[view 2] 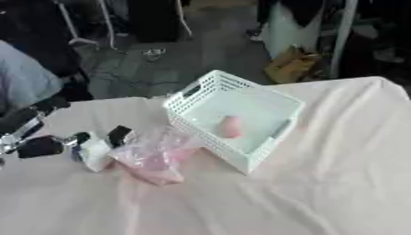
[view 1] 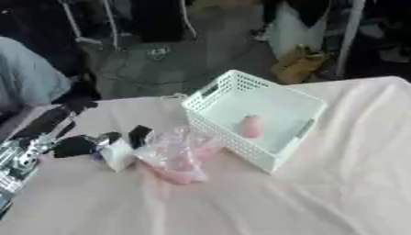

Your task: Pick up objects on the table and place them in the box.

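Left hand (view 1: 96, 143) curls around a white object (view 1: 119, 155) beside pink bag (view 1: 178, 158).

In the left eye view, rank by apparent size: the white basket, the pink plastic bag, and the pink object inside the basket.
1. White basket, clearly largest.
2. Pink plastic bag, lying beside the basket on the table.
3. Pink object inside the basket, smallest.

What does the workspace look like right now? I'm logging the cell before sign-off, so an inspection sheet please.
Surface: table under a pale pink cloth, wrinkled.
Job's things: white basket holding a pink object; clear pink bag on the cloth beside the basket.
Clutter: small white item left of the bag.
Hands: left hand at the white item, fingers unclear; right hand not seen.
Cables: some on the floor behind the table.
Surroundings: tan bag on the floor behind.
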Available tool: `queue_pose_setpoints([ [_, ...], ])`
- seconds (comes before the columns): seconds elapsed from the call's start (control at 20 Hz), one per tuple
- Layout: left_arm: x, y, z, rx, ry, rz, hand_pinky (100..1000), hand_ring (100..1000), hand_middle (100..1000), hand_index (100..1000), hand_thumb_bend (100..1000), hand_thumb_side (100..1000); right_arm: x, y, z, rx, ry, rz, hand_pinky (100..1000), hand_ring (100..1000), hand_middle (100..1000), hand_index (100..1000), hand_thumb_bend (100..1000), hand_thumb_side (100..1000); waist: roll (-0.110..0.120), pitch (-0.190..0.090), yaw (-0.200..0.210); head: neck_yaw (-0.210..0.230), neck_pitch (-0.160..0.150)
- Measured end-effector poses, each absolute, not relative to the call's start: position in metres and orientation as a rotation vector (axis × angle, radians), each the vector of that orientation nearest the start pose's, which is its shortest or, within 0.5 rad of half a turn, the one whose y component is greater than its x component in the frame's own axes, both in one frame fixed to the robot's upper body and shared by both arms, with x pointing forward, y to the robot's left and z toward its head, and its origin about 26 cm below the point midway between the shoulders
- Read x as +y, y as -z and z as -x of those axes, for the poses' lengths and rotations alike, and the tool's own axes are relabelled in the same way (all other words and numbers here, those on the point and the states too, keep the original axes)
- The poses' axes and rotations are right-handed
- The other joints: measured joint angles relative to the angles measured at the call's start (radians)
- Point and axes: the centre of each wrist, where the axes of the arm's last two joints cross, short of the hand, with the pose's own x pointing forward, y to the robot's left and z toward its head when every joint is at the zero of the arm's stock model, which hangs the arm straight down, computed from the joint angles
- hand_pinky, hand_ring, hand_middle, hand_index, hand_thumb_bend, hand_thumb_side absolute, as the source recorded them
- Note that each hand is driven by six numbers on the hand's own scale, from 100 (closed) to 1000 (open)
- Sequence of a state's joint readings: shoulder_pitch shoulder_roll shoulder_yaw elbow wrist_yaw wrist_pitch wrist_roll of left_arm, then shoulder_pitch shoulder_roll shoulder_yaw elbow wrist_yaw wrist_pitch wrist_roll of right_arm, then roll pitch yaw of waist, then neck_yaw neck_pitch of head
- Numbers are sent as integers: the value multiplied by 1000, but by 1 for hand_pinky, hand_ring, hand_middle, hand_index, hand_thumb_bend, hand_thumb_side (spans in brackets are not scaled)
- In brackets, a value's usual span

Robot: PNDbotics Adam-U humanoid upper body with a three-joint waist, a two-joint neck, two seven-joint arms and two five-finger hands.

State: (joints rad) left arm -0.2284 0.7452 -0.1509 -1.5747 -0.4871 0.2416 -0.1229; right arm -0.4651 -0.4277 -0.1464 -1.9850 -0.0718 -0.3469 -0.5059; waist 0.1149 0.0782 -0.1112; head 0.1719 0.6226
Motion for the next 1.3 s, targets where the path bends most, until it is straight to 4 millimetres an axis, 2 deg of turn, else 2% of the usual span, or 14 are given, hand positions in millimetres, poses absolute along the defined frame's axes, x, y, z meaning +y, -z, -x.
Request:
queue_pose_setpoints([
  [0.05,368,-116,-325,-1290,973,-914,1000,1000,1000,1000,768,701,-294,-269,-307,3360,-366,-395,851,923,833,839,100,799,0,0,-1,0,0],
  [0.2,371,-96,-323,-1304,921,-894,1000,1000,1000,1000,795,705,-293,-269,-307,3364,-363,-391,851,920,831,837,100,799,0,0,-4,0,0],
  [0.25,372,-91,-322,-1306,905,-887,1000,1000,1000,1000,858,770,-293,-269,-307,3366,-361,-389,851,920,831,837,100,797,0,0,-4,0,0],
  [0.3,373,-85,-322,-1304,888,-876,1000,1000,1000,1000,858,770,-292,-269,-307,3367,-361,-387,851,920,831,837,100,797,0,0,-4,0,-1],
  [0.35,373,-80,-322,-1300,873,-862,1000,1000,1000,1000,1000,905,-292,-269,-307,3368,-362,-385,851,920,831,837,100,795,0,0,-4,0,-1],
  [0.5,376,-66,-321,-1293,822,-821,1000,1000,1000,1000,1000,956,-292,-269,-307,3370,-365,-380,850,920,831,836,100,795,0,0,-5,0,-1],
  [0.6,376,-59,-320,-1292,789,-800,1000,1000,1000,1000,1000,920,-292,-269,-307,3371,-365,-380,851,919,831,836,100,797,0,0,-5,0,-1],
  [0.65,376,-56,-320,-1295,776,-795,1000,1000,1000,1000,1000,860,-292,-269,-307,3371,-365,-379,851,919,830,836,100,796,0,0,-5,0,-1],
  [0.7,376,-53,-320,-1299,762,-795,1000,1000,1000,1000,1000,860,-292,-269,-307,3371,-365,-379,851,919,830,836,100,796,0,1,-5,0,-1],
  [0.75,376,-50,-320,-1305,747,-800,1000,1000,1000,1000,985,689,-292,-269,-307,3371,-365,-378,851,919,830,836,100,796,0,1,-5,1,-2],
  [1.0,377,-36,-321,-1330,685,-838,1000,1000,1000,1000,998,657,-292,-270,-307,3372,-371,-364,851,919,830,835,100,797,0,1,-7,2,-2],
  [1.3,377,-17,-323,-1334,645,-849,1000,1000,1000,1000,991,672,-291,-271,-307,3371,-369,-358,851,919,829,834,100,798,0,1,-7,4,-3],
])
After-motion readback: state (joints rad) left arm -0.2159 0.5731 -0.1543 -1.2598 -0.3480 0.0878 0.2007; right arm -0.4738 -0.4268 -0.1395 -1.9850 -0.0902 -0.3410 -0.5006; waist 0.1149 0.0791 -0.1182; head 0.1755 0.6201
